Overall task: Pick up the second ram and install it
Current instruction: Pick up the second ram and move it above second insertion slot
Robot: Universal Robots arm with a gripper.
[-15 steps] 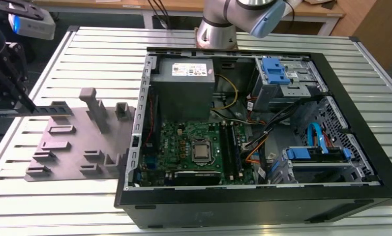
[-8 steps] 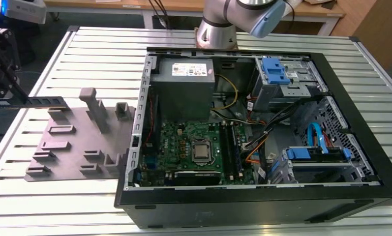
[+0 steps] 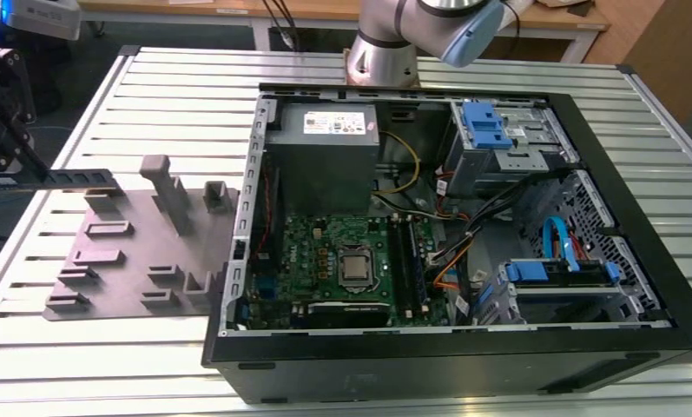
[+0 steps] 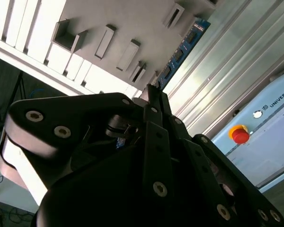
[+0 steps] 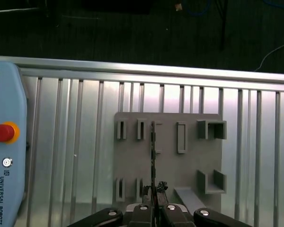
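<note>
Ram (image 3: 85, 178) is held near its middle by the gripper (image 3: 42, 178) at the exterior view's left edge, over the far side of the grey fixture plate (image 3: 126, 252) on the table (image 3: 148, 87). The fingers are closed onto the stick's two flat faces with nothing else between them. In the second wrist view the ram (image 4: 182, 47) is seen running straight out from the gripper (image 4: 151, 92), with its row of dark chips turned to the camera. In the first wrist view it is seen edge-on, as a thin dark line (image 5: 153, 151) running from the gripper (image 5: 154, 189) across the plate (image 5: 189, 165).

The long axis therefore lies roughly level, crosswise to the fingers, and sticks out on both sides of them, toward the exterior view's left and right. The lower edge has been lifted clear of the plate and its holders.

The open computer case (image 3: 438, 365) lies well apart, on the exterior view's right, with the motherboard (image 3: 322, 252) flat inside it. The memory slots (image 3: 406, 261) are judged to run roughly crosswise to the ram's present axis. Installation is not yet done.
</note>
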